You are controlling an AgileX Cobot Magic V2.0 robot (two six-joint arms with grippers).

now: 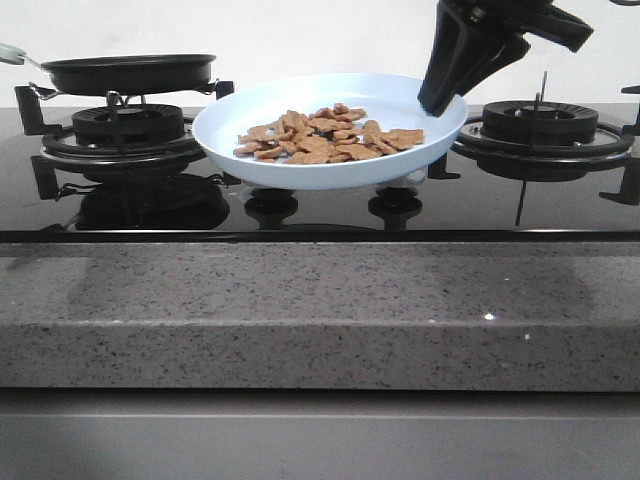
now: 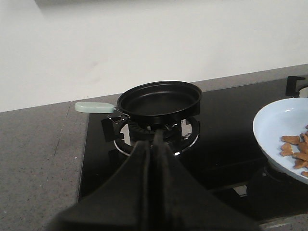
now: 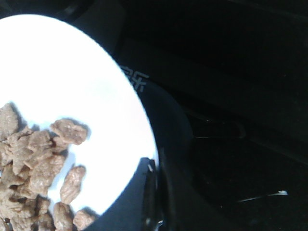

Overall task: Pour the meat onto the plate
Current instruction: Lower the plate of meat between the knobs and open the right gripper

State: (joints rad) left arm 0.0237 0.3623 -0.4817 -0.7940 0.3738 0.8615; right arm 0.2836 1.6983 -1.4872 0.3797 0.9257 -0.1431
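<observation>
Right gripper [image 1: 441, 100] fingers clamp the plate [image 1: 250, 110] rim; rigid, smooth, slippery. Meat [image 1: 330, 135] loose, light. Left gripper [image 2: 153, 144] fingers closed, empty.

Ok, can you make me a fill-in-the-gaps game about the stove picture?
1. The meat lies on the pale blue ____.
2. The black frying pan on the burner has ____ inside it.
3. The right gripper is pinching the plate by its ____.
4. The left gripper has its fingers pressed ____, holding nothing.

Missing words: plate; nothing; rim; together
</observation>
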